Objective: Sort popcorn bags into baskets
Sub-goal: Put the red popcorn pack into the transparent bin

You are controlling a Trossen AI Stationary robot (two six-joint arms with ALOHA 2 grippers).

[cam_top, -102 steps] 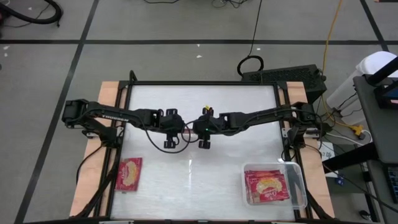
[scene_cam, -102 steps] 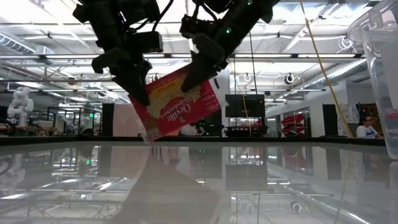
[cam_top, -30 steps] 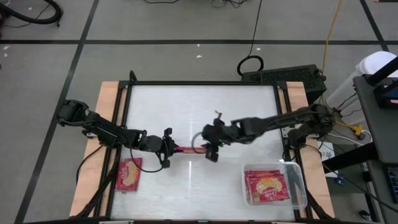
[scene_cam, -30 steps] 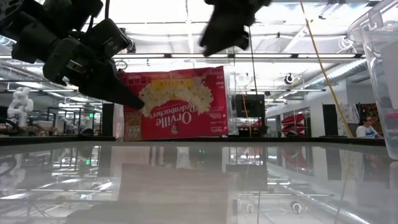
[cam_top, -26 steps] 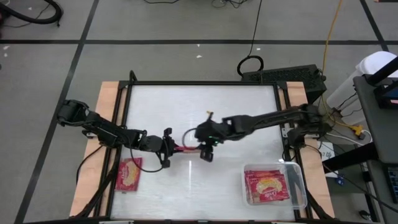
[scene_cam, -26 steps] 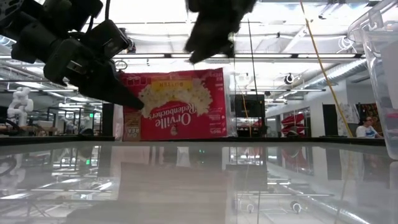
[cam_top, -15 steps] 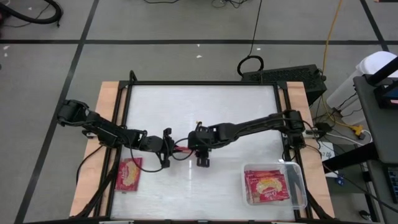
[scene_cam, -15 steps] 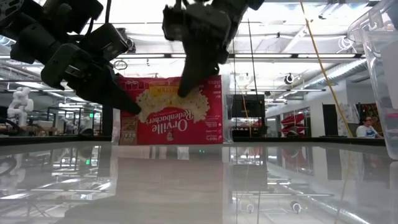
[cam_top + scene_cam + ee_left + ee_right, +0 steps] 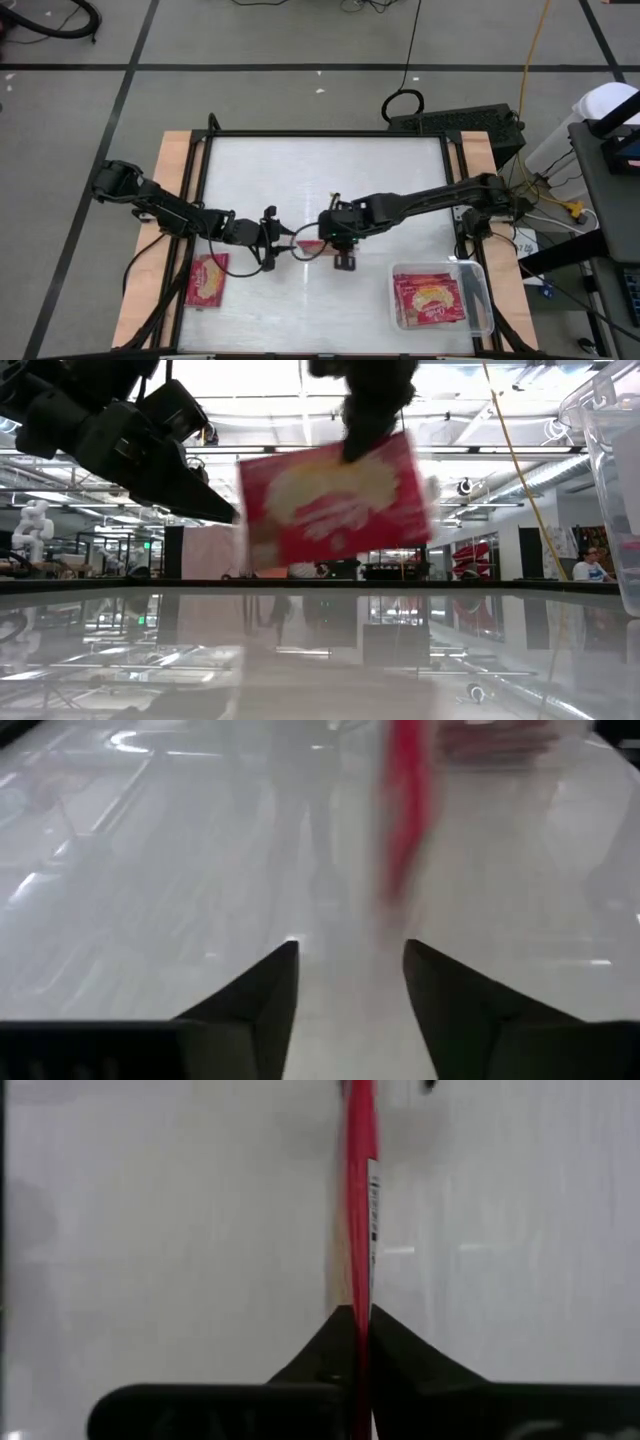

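A red popcorn bag (image 9: 335,500) hangs over the middle of the table with my right gripper (image 9: 358,1320) shut on it; it shows edge-on as a thin red strip (image 9: 312,243) from above. My left gripper (image 9: 350,980) stands open just left of the bag (image 9: 405,810), level with it and apart from it, nothing between its fingers (image 9: 205,505). A second popcorn bag (image 9: 208,280) lies flat near the table's front left corner. The clear basket (image 9: 478,300) at the front right holds more red bags (image 9: 430,300). My right gripper pinches the bag's upper edge (image 9: 368,448) between its two fingers, which come from above and point down. The wrist view shows the bag edge-on between the shut fingers (image 9: 345,1335). The bag hangs below them, tilted, its lower edge (image 9: 330,560) clear of the table.
The white table top (image 9: 380,170) lies bare behind both arms. The black frame (image 9: 205,160) and wooden strips run along the left and right sides. The basket's wall (image 9: 610,480) rises at the right of the low view.
My right gripper has come toward my left gripper, gone down onto the bag's upper edge and shut on it. My left gripper has opened and let go. The bag has risen, gone toward the table's right edge and tipped.
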